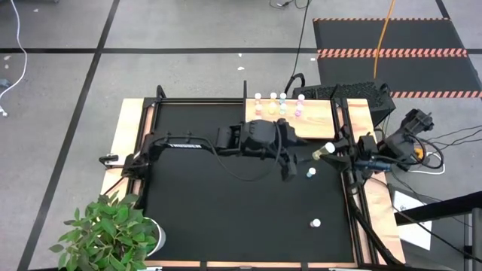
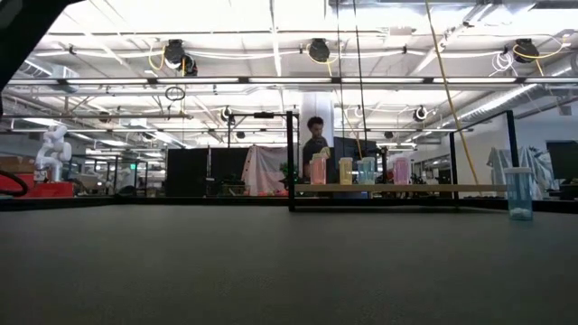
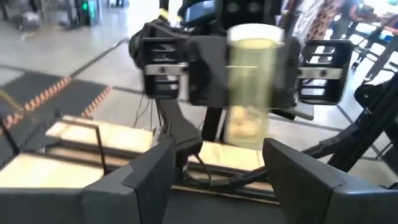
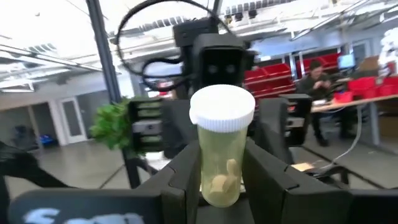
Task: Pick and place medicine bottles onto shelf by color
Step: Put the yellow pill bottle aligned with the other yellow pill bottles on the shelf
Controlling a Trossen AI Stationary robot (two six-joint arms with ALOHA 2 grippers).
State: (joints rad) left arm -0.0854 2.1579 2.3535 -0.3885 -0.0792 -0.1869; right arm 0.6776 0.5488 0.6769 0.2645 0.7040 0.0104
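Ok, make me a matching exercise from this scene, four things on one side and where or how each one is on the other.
1. yellow-green bottle
2. bluish bottle
3. left gripper
4. shelf

A. open, empty
B. loose on the black mat
C. held in the right gripper
D. carrying a row of bottles

Pairs: 1-C, 2-B, 3-A, 4-D

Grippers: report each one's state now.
Left gripper: open, empty.
Right gripper: shut on the yellow-green bottle, held up facing the left gripper.
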